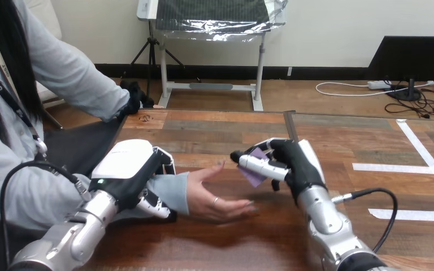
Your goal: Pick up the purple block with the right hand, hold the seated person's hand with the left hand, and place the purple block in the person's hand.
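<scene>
1. The left hand (pixel 129 172), lower left of the frame, is wrapped round the person's wrist at the sleeve cuff, with fingers over the top and more curling underneath. My guess is that it's there to steady the arm so the drop target doesn't wander.

2. The person's hand (pixel 219 196) lies centre-bottom, low over the worktop (pixel 215 130). The hand is open on its side, thumb up, and the fingers point toward the right of the frame. That's not quite a ready-made landing pad, and nothing is in it yet.

3. The right hand (pixel 297 164), right of centre, is clamped on the purple block (pixel 254 177), which is pinched between thumb and fingers. The block is off the worktop, just up and right of the person's fingertips, close to them but not touching.

4. The block pokes out on the palm-facing side of the grip, which should make it easy to set down without the fingers bumping the person.

5. So pickup and wrist hold look done, and only the handover is left. I reckon the right hand needs a short move left and down before letting go. The risk is releasing too early, so the block slips off the person's fingertips.
</scene>
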You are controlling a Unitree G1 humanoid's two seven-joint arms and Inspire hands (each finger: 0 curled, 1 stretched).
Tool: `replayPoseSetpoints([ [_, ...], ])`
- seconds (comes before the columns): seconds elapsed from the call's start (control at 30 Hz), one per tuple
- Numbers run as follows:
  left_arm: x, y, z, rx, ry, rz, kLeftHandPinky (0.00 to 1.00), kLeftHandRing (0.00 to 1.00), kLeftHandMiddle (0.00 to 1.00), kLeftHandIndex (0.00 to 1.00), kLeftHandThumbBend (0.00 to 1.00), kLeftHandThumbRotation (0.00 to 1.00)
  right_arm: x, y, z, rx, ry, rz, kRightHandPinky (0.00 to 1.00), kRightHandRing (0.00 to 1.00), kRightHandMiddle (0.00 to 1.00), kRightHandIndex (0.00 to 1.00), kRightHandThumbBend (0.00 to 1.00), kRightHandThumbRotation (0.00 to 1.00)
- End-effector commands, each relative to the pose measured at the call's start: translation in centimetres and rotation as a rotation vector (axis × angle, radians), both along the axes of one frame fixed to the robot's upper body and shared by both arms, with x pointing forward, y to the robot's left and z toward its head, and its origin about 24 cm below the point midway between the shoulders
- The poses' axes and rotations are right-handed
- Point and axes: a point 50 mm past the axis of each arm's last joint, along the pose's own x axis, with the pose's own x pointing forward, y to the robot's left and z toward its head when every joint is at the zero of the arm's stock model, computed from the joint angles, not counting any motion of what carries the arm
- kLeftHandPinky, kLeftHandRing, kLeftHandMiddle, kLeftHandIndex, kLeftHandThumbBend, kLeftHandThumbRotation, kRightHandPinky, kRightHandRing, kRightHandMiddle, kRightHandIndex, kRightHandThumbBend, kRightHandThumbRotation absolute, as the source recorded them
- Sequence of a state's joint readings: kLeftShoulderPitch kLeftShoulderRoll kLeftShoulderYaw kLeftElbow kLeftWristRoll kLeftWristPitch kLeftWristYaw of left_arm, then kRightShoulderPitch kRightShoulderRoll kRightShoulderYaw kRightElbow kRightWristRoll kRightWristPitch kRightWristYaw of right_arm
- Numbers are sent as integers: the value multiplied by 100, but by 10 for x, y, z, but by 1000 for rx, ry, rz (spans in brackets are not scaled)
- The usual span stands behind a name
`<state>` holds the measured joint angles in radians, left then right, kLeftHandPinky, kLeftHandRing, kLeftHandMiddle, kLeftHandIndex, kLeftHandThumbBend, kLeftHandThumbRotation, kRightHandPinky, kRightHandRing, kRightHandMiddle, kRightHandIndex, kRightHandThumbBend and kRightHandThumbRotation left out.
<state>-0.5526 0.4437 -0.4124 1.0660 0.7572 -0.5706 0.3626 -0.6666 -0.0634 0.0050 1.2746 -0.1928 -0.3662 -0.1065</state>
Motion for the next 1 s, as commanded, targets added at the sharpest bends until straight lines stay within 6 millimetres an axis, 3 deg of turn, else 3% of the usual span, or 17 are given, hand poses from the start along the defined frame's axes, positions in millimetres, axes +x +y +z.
replayPoseSetpoints([
  [0.0,44,-44,72,-115,-298,-77,25,29,34,36,91,4,17,15,34,19,-180,35,6,11,16,20,32,27],
  [0.97,46,-58,71,-133,-325,-79,30,31,35,36,87,6,6,31,29,61,-211,101,6,11,16,20,32,29],
])
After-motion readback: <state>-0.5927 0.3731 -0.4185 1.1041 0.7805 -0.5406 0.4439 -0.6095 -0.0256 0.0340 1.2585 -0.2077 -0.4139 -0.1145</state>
